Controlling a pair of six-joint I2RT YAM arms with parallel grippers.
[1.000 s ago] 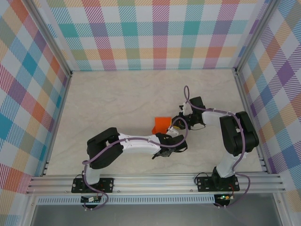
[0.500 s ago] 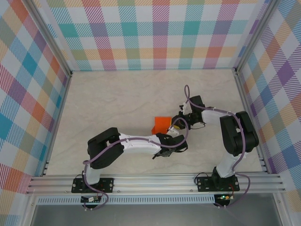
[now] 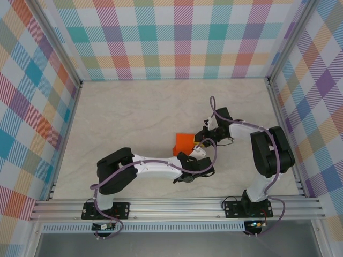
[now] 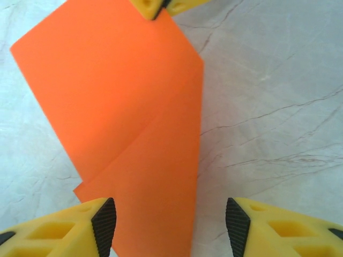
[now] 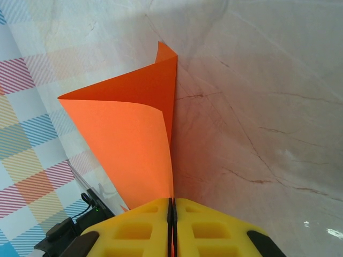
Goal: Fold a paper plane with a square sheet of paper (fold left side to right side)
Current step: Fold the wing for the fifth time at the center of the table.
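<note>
Marble tabletop (image 3: 134, 112): left hand (image 4: 170, 225) opened; right hand (image 5: 172, 206) pinches sheet (image 4: 123, 107).

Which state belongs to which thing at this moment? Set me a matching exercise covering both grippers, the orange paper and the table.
Things:
1. left gripper
2. right gripper
3. square sheet of paper
4. table

States:
a. pale, marbled, lying under everything
b. jaws apart, one finger on either side of the paper's near end
c. orange, doubled over itself, one flap lifted
d. jaws closed, pinching the paper's edge

Pairs: 1-b, 2-d, 3-c, 4-a
</note>
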